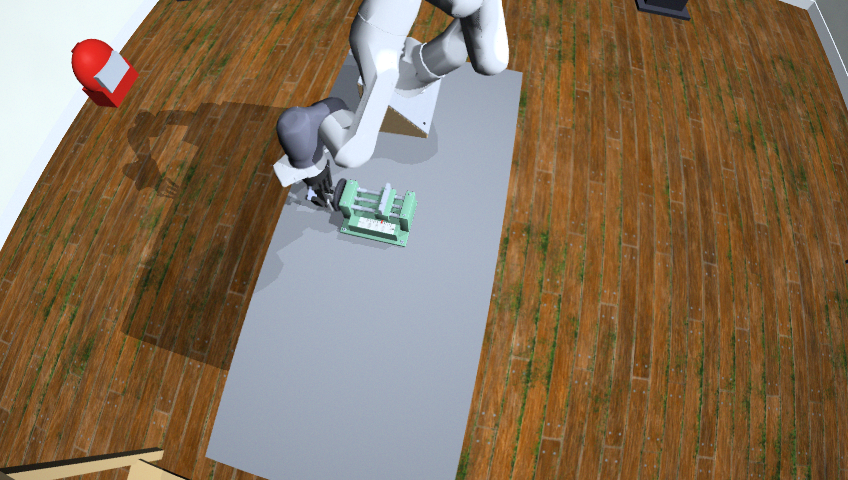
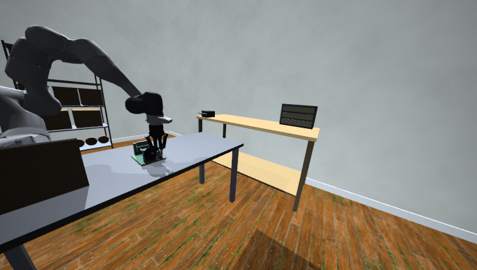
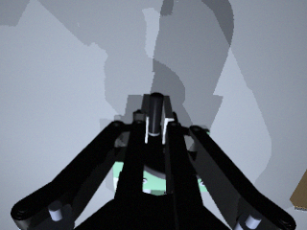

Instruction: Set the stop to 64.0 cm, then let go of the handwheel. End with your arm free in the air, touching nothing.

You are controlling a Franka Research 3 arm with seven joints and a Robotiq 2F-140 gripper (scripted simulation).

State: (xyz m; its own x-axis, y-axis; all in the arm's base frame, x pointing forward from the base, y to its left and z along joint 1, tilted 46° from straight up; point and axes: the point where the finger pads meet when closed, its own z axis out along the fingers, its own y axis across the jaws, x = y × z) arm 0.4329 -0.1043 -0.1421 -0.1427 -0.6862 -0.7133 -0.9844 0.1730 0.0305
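Note:
The green fixture stands on the grey table. Its stop sits on the rods between the end blocks, somewhat nearer the right one in the top view. A red mark shows at the white scale; the numbers are too small to read. The dark handwheel is on the fixture's left end. My gripper points down beside the wheel. It is shut on the wheel's dark upright-looking handle, which shows between the fingertips. The fingers hide much of the wheel in the wrist view.
The grey table extends beyond the fixture. A brown-sided wedge stands near the arm's base. A wooden bench with a dark rack stands behind the table in the exterior view.

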